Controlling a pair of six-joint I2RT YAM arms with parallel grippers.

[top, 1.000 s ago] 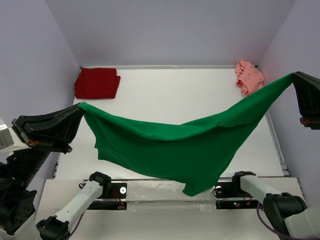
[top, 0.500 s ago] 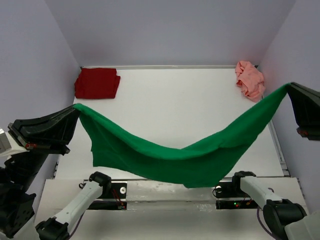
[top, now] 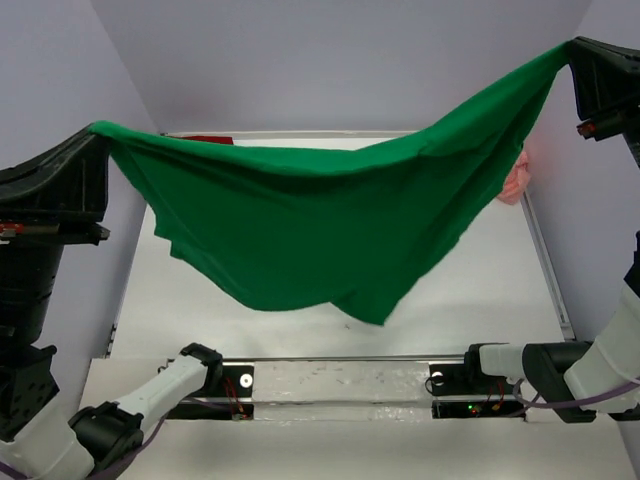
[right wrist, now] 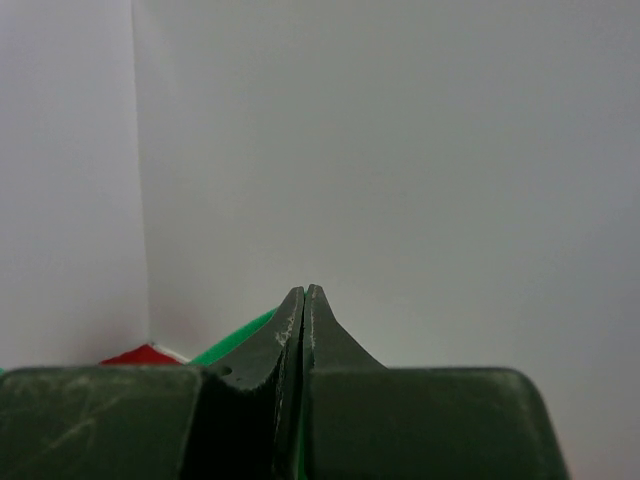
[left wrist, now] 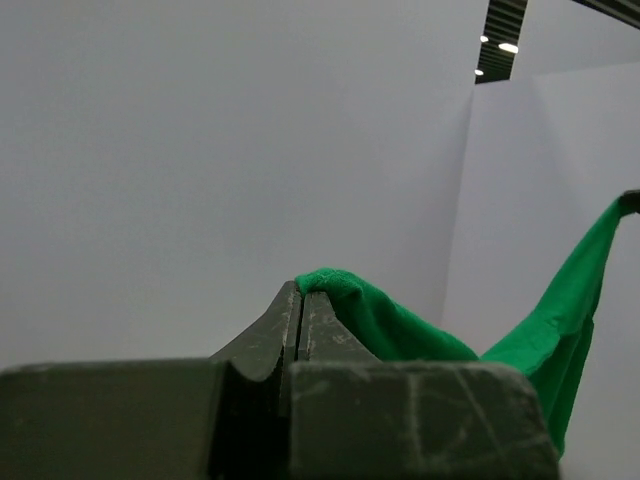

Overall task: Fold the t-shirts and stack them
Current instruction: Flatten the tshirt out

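The bright green t-shirt (top: 310,225) hangs spread in the air between both arms, high over the table. My left gripper (top: 95,130) is shut on its left corner; in the left wrist view the jaws (left wrist: 301,290) pinch green cloth (left wrist: 380,320). My right gripper (top: 572,48) is shut on its right corner; the right wrist view shows shut jaws (right wrist: 304,292) with a green strip (right wrist: 235,340) beside them. The dark red t-shirt (top: 210,140) is almost hidden behind the green one at the back left. The salmon pink t-shirt (top: 515,180) shows partly at the back right.
The white table (top: 480,290) lies below with a raised rim at the right (top: 548,280) and pale walls on three sides. The arm bases (top: 240,385) sit at the near edge.
Both grippers have moved, the left one also upward, with the green t-shirt. It now hangs high and sags in the middle, hiding most of the red shirt and part of the pink one.
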